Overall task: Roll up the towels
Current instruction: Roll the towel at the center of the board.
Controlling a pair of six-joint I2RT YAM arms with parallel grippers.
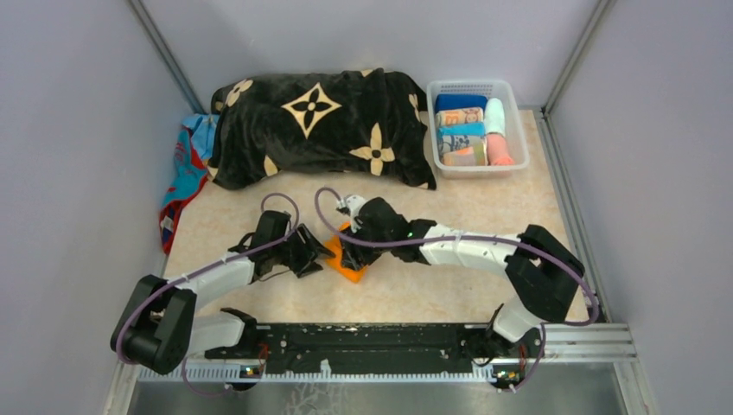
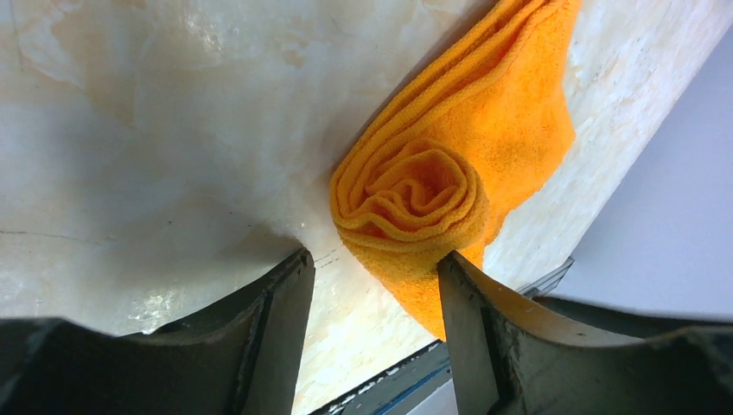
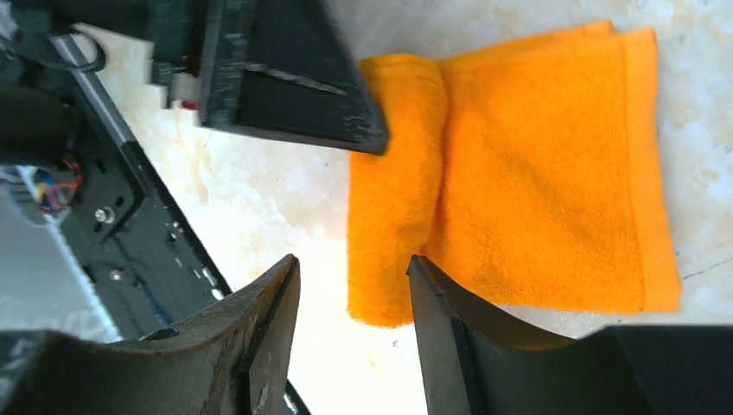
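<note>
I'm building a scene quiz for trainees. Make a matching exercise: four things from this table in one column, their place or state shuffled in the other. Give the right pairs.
Column one:
1. orange towel
2. black blanket
3. white basket
4. patterned towel

Column two:
a. holds rolled towels
b. far left, not rolled
c. partly rolled
d. heaped at the back, cream flowers

Pairs: 1-c; 2-d; 3-a; 4-b
</note>
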